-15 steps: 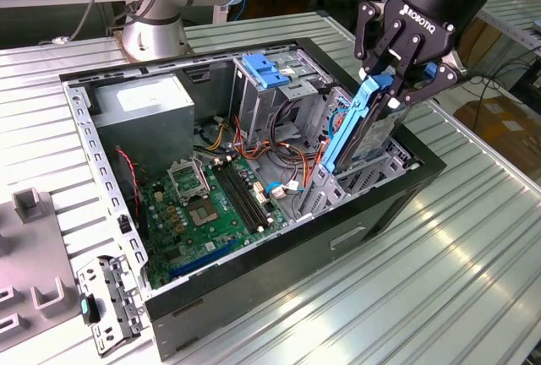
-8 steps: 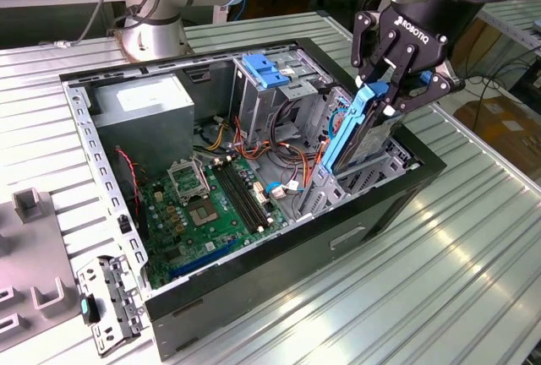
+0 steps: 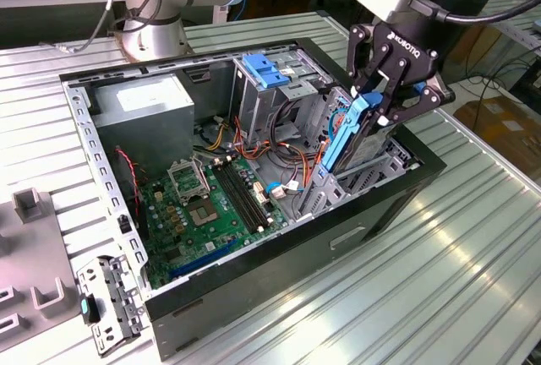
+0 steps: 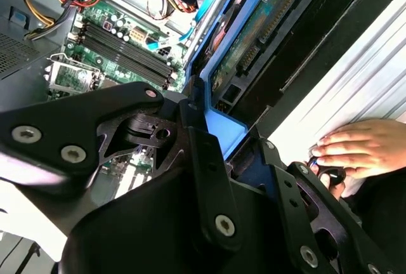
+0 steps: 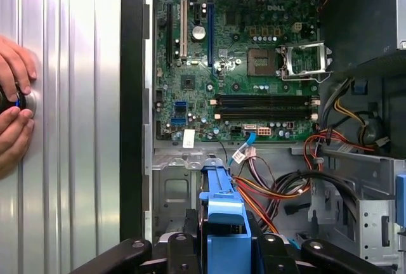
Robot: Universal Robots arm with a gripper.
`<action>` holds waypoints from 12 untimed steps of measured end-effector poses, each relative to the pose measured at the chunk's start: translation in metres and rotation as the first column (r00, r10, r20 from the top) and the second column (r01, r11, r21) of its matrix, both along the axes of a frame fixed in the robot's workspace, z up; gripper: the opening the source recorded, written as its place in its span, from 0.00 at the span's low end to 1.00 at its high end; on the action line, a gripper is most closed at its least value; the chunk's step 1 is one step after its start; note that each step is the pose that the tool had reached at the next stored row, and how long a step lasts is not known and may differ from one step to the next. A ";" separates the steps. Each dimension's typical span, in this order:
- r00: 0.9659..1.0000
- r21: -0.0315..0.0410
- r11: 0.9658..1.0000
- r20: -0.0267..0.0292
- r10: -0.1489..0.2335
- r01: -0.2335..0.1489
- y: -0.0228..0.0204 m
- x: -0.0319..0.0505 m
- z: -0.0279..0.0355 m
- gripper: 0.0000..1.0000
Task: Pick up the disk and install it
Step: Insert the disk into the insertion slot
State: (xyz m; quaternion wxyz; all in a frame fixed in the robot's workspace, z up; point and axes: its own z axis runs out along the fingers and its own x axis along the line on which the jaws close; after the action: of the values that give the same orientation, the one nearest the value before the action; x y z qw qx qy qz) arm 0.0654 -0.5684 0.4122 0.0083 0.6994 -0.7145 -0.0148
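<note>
The claw (image 3: 378, 117) is closed narrowly on the disk (image 3: 348, 133), its fingers pinching the upper end of the blue carrier (image 5: 225, 223) from both sides. The disk stands on edge, slightly tilted. Its lower part is already down inside the drive bay (image 3: 396, 159) at the corner of the computer case (image 3: 279, 274), and its upper part stands clear above the case rim. The second wrist view shows the disk's green circuit side (image 4: 254, 39) running down into the bay. Just beside the bay, further inside the case, lies a tangle of orange, red and black cables (image 5: 273, 188). Beyond them the motherboard (image 3: 211, 204) covers the case floor, and the grey power-supply box (image 3: 150, 116) sits in the far corner. Outside the case wall, a person's hand (image 5: 13, 118) rests on the slatted table (image 3: 456, 280). The tilt looks like the main risk: if the carrier rails are not square to the bay guides, the disk could jam partway or twist in the grip. A loose cable caught beneath it could also stop it seating.
</note>
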 end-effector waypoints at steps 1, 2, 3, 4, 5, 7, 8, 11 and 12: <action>1.000 0.000 1.000 0.000 0.000 0.000 0.0000 0.0000 -0.0021 0.37; 1.000 0.000 1.000 0.000 0.000 0.000 0.0000 0.0000 -0.0043 0.37; 1.000 0.000 1.000 0.000 0.000 0.000 -0.0001 0.0000 -0.0070 0.37; 1.000 0.000 1.000 0.000 0.000 0.000 -0.0002 0.0000 -0.0107 0.37; 1.000 -0.001 1.000 0.000 0.000 0.000 -0.0002 0.0000 -0.0135 0.37; 1.000 -0.001 1.000 0.000 0.000 0.000 -0.0002 0.0000 -0.0193 0.37; 1.000 -0.001 1.000 0.000 0.000 0.000 -0.0002 0.0000 -0.0216 0.37; 1.000 -0.001 1.000 0.000 0.000 0.000 -0.0003 0.0000 -0.0269 0.37; 1.000 -0.001 1.000 0.000 0.000 0.000 -0.0002 0.0000 -0.0284 0.37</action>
State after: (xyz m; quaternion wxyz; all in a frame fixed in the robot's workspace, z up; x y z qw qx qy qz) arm 0.0654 -0.5686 0.3838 0.0086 0.6994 -0.7146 -0.0145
